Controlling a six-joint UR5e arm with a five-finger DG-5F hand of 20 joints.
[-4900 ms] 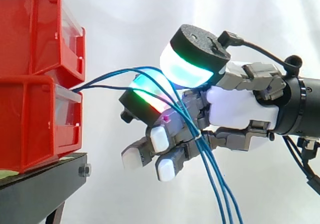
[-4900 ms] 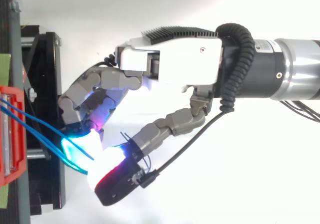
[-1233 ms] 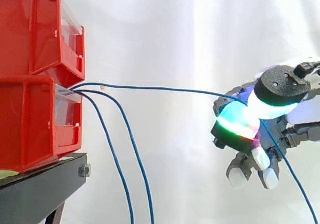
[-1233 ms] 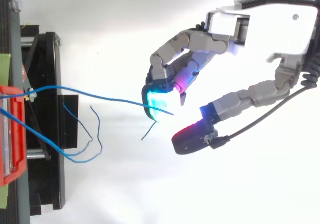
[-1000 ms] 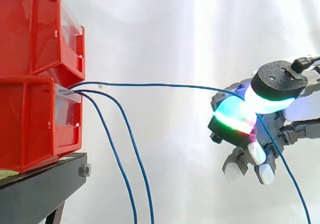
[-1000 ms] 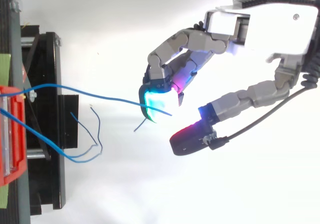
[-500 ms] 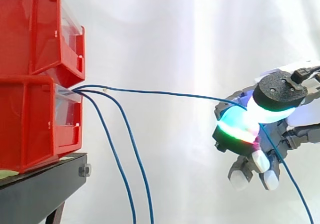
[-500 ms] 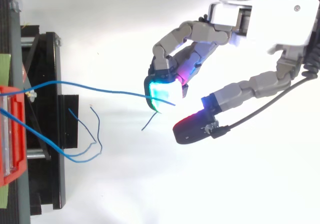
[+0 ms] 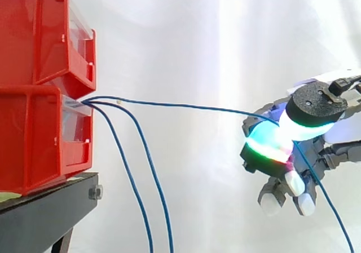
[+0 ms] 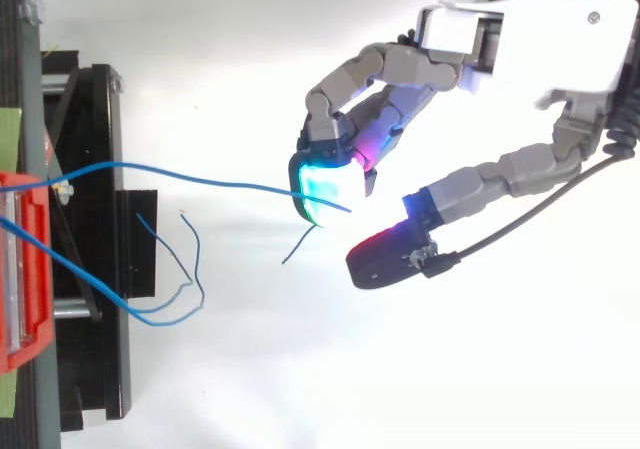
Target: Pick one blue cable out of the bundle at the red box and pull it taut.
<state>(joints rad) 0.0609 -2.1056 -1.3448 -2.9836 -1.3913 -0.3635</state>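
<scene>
– White curtain (image 9: 186, 39) behind, red box (image 9: 34, 140) on its black stand (image 9: 45, 213) at the side view's left edge. How far along are you?

– Most of the way, I'd say. I've got one blue cable (image 9: 180, 105) singled out. It leaves the front of the box and runs almost level through open air to my hand (image 10: 530, 44), which sits well apart from the box.

– Is the hand actually holding it?

– Its fingers are curled. From the side, the cable goes in between two glowing pads (image 9: 268, 143) and drops out below them, so I read that as a pinch on the cable. From above, the pads look a bit apart, so I wouldn't call the grip firm.

– And the rest of the bundle?

– Two other cables (image 9: 131, 181) hang slack from the same spot on the box, clear of the hand. The picking looks done to me.

– Taut?

– Nearly. I see a slight bow in the line from above and a gentle downward slope from the side. My guess is that a little more pull away from the box is what's left.
</scene>
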